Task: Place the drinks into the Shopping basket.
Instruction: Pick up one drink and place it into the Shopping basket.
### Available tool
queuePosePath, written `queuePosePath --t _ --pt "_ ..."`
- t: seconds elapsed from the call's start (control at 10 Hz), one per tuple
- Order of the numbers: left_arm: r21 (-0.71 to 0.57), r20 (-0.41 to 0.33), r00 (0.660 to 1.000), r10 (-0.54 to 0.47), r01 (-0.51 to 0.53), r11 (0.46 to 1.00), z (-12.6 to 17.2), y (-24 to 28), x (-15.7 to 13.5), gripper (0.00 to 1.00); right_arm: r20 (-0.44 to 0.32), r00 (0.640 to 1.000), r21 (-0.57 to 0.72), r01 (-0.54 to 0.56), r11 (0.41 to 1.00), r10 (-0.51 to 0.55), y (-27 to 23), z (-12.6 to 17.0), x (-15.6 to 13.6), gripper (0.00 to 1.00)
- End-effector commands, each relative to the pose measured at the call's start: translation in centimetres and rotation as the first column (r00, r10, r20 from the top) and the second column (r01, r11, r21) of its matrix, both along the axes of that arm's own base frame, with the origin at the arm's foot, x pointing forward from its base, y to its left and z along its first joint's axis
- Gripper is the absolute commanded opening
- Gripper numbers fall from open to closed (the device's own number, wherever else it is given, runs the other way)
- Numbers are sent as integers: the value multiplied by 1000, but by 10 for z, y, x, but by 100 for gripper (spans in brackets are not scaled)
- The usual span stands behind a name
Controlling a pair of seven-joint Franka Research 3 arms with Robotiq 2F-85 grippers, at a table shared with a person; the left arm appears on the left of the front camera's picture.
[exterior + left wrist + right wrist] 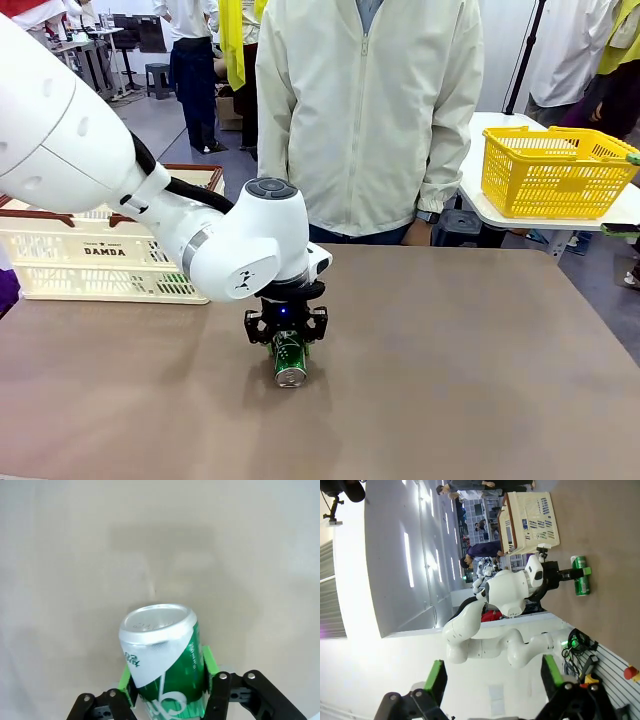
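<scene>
The left jaws are closed on a green can, a green pad pressed to each side of its body. In the left wrist view the can's silver top faces the camera and white lettering runs over the green, with bare worktop beyond. The front view gives the setting instead: the can lies on its side on the brown worktop, near the middle, silver end toward the robot, with the left jaws coming down over it from above. The Shopping basket, cream-white with a brown rim, stands at the worktop's left far side, well apart from the can. A person in a pale jacket stands at the far edge. A yellow basket sits on a side table. The right jaws stand wide with nothing between them, raised off the worktop and looking across at the left arm, can and basket.
</scene>
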State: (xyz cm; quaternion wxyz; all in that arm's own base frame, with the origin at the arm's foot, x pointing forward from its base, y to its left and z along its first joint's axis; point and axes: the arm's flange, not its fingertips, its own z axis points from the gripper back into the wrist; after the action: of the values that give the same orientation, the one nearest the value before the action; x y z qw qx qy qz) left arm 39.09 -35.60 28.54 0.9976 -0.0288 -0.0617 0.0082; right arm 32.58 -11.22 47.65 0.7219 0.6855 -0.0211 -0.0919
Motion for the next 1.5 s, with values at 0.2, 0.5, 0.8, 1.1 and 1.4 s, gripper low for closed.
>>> queuePosePath --t 0.2,0.5,0.8,1.1,1.4 --pt "31 41 999 17 -18 999 -4 -4 -1 0 -15 1000 5 12 1000 -12 0 5 1 100" --pt "-35 36 997 -66 67 997 55 19 0 0 -15 1000 5 12 1000 -12 0 5 1 100" --pt "-119 108 978 -178 190 975 190 63 16 0 -15 1000 5 12 1000 -12 0 5 1 100" --pt "-102 220 907 -359 387 916 284 127 0 0 -15 1000 5 12 1000 -12 0 5 1 100" --pt "-102 228 915 -334 363 926 305 130 -4 0 -15 1000 5 12 1000 -12 0 5 1 100"
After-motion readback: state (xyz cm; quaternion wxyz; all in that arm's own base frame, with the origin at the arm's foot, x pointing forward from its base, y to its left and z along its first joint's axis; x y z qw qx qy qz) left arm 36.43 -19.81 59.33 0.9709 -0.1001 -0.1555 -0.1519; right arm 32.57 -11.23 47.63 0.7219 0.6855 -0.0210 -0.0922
